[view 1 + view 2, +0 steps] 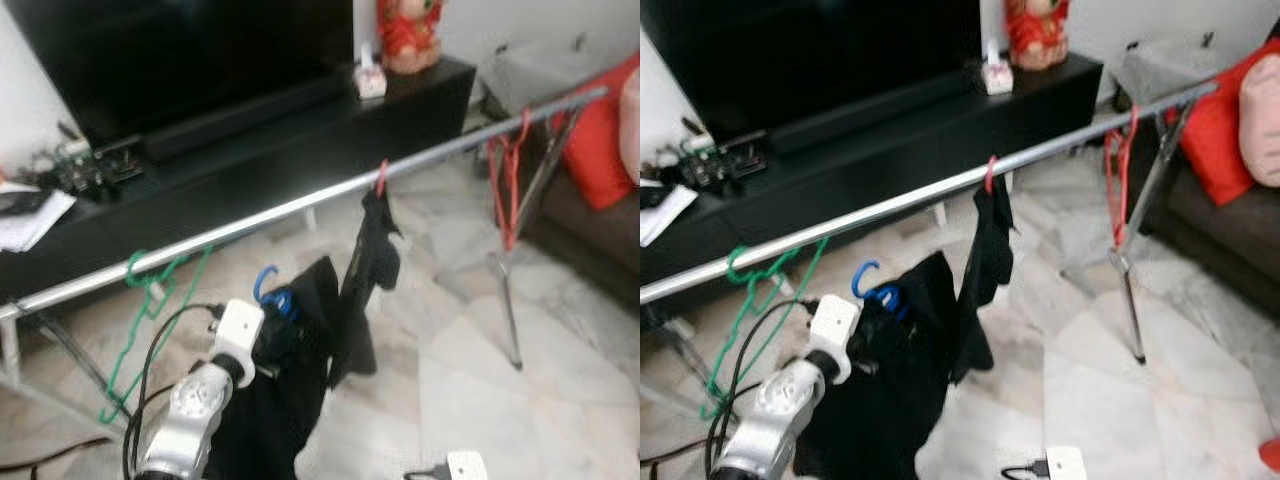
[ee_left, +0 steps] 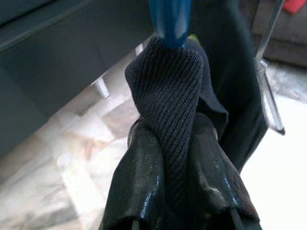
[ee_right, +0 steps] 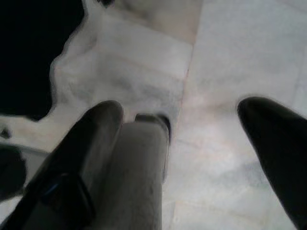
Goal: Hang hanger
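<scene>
Black knit cloth [image 2: 168,96] on the blue hanger [image 1: 268,290] is pinched in your left gripper [image 2: 175,191], below the rail [image 1: 300,207]; your right gripper [image 3: 192,139] idles, fingers wide.

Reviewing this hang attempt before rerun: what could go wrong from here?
1. The left gripper pinches the black garment below the blue hanger, not the hanger itself; the fabric could slide, so the hook may swing or tilt on the lift.
2. The hook sits below the rail, near the black garment on the red hanger; the two could snag.
3. The green hanger hangs close on the other side, narrowing the free stretch.
</scene>
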Robot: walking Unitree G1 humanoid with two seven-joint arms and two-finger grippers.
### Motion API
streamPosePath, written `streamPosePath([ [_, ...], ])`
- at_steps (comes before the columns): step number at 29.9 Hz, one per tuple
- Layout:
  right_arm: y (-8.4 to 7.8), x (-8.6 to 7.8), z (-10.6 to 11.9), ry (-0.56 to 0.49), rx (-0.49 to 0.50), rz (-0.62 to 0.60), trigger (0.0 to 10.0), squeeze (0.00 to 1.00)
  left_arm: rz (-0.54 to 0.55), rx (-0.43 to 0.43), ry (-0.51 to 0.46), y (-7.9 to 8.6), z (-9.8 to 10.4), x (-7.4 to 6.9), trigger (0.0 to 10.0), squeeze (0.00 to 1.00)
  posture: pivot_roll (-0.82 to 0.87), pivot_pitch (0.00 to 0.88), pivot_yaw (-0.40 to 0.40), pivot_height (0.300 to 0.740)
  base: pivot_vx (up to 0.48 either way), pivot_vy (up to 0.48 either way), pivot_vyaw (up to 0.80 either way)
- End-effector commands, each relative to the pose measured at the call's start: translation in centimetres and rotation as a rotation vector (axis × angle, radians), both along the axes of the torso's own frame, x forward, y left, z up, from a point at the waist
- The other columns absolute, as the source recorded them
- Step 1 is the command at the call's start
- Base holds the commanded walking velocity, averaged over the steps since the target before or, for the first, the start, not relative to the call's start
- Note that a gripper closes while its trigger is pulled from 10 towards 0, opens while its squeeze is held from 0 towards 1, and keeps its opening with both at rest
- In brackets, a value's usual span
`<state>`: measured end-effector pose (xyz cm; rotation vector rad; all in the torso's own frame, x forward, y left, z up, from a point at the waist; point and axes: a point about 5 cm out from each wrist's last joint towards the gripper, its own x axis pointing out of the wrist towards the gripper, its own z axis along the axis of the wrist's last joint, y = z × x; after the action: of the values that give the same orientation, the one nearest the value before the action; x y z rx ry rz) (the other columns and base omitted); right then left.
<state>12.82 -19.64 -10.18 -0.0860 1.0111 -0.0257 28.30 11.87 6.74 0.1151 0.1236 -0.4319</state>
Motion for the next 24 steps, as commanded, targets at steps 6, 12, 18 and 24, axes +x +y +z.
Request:
streamPosePath([
  [6, 0.3, -2.4, -0.9, 0.101, 0.005, 0.005, 10.0, 0.00, 0.011, -0.007, -0.048, 0.6, 1.0, 0.2, 10.0, 0.00, -0.15, 0.000, 0.097, 0.740, 0.296, 0.000, 0.00],
  [12, 0.3, -2.4, -0.9, 0.100, 0.004, 0.007, 10.0, 0.00, 0.007, -0.008, -0.056, 0.5, 1.2, 0.3, 10.0, 0.00, -0.15, 0.000, 0.097, 0.740, 0.046, 0.000, 0.00],
  [18, 0.4, -2.4, -0.9, 0.100, 0.006, 0.007, 10.0, 0.00, 0.018, -0.022, -0.061, 0.3, 1.6, 0.8, 10.0, 0.00, -0.16, 0.000, 0.103, 0.740, 0.000, 0.000, 0.00],
  [24, 0.5, -2.4, -0.9, 0.102, 0.006, 0.004, 10.0, 0.00, 0.106, -0.058, -0.073, 0.1, 2.3, 2.0, 10.0, 0.00, -0.17, 0.000, 0.110, 0.740, 0.000, 0.000, 0.00],
])
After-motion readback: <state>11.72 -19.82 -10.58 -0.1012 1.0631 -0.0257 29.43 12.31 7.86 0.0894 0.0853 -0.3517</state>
